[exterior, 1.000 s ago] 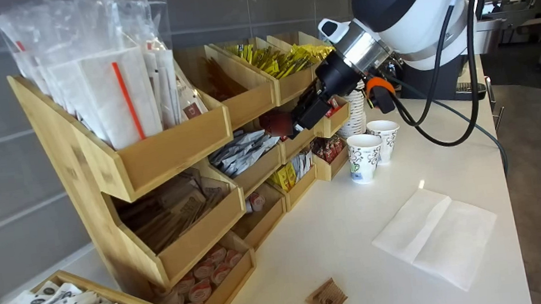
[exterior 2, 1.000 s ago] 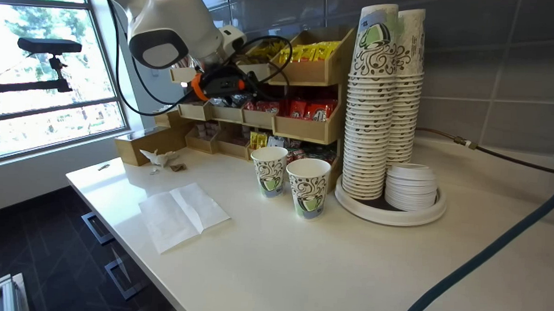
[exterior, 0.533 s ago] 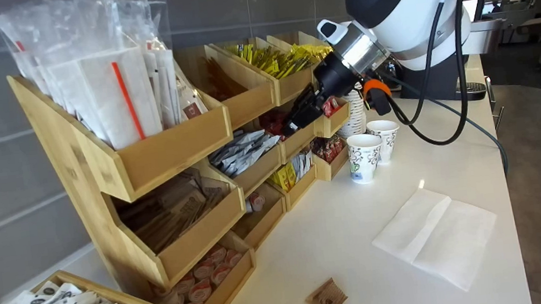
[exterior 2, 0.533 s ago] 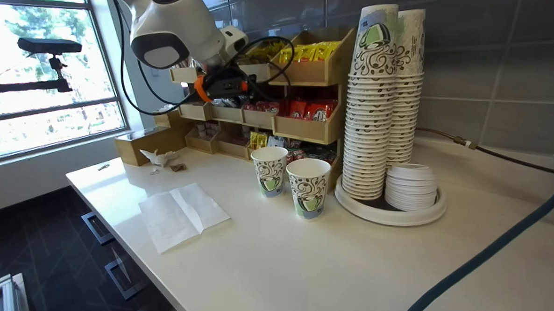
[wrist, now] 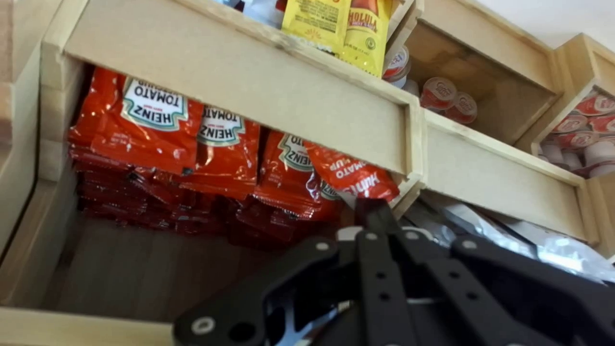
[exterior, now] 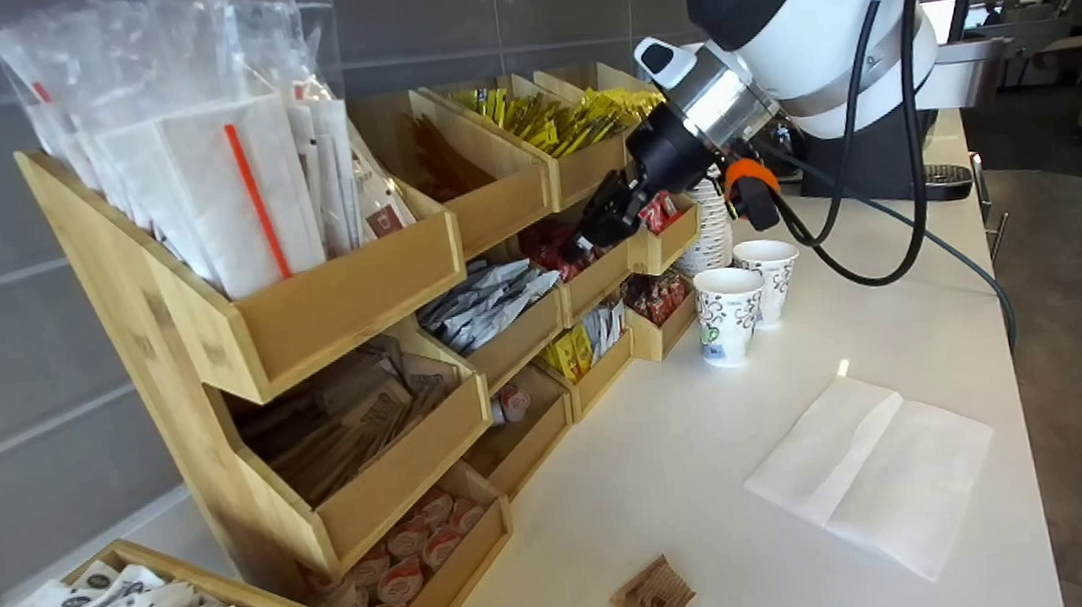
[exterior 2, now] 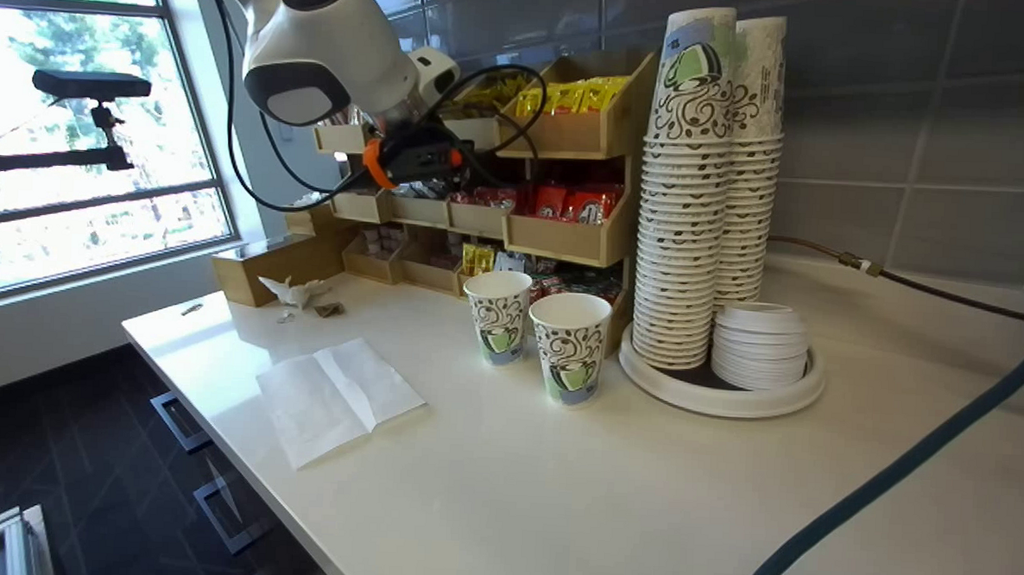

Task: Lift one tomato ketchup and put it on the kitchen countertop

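two paper cups: in an exterior view, upright on the kitchen countertop.
my gripper: there, angled down at the wooden rack.
cup lids: in an exterior view, stacked on a tray.
hunt's tomato ketchup sachet: in the wrist view, tilted across heinz ketchup sachets, right by my fingers.
fingers: narrow; whether they pinch it i cannot tell.

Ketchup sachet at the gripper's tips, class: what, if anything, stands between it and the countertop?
Between the ketchup sachet and the countertop stand the ketchup bin's wooden front wall and, beneath that, the lower bin holding yellow packets.
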Robot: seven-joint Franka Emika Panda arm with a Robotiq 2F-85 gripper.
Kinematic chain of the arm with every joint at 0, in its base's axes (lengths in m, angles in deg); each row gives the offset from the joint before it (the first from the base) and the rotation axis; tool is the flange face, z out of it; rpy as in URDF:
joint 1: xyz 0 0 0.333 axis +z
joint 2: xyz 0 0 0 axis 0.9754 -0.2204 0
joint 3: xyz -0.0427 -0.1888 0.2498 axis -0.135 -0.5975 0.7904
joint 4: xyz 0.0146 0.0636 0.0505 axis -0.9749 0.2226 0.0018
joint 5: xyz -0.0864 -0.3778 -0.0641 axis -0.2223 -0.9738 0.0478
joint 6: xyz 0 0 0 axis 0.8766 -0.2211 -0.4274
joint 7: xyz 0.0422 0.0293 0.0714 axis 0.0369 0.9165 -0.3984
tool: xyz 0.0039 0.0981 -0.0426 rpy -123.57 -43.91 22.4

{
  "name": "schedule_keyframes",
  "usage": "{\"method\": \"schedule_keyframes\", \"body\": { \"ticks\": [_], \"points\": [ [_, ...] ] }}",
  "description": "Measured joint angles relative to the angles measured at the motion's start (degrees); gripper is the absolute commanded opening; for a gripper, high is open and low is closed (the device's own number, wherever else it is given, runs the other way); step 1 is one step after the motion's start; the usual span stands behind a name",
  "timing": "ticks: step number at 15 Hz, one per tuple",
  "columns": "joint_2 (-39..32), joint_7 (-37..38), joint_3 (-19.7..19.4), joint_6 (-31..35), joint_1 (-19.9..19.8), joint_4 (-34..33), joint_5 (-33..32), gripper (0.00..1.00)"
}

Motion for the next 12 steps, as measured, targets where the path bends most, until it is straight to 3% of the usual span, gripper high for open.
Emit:
{"method": "schedule_keyframes", "body": {
  "ticks": [9,12],
  "points": [
    [-1.1,-4.9,0.1,0.2,0.0,0.0,0.7,0.88],
    [-1.2,-9.0,0.4,0.6,0.0,0.0,3.8,1.0]
  ]
}}
